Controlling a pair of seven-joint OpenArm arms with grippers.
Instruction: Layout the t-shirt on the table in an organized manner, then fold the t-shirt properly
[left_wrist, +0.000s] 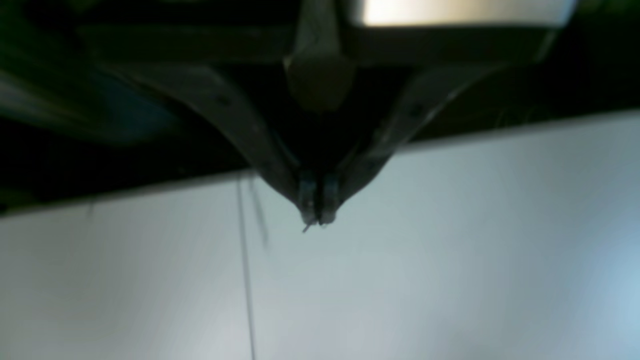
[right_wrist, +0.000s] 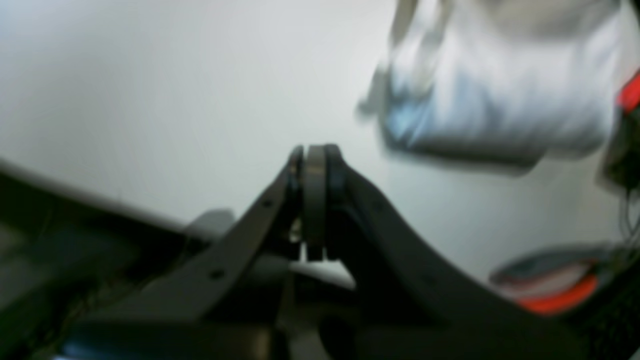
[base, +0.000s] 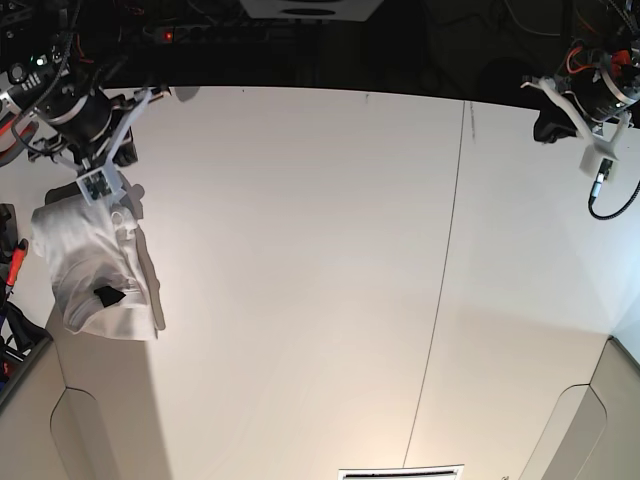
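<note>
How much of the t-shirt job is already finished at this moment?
The t-shirt looks already folded into a compact bundle near the table edge. Nothing is in hand: the left end effector and right end effector are shut and empty. Little seems left.

Both wrist views are blurred and dim; base view bright, edges bowed.

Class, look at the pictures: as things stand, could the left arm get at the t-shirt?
Probably not easily. The left gripper sits at the far corner, across the whole table from the bundled t-shirt beside the right gripper.
</note>
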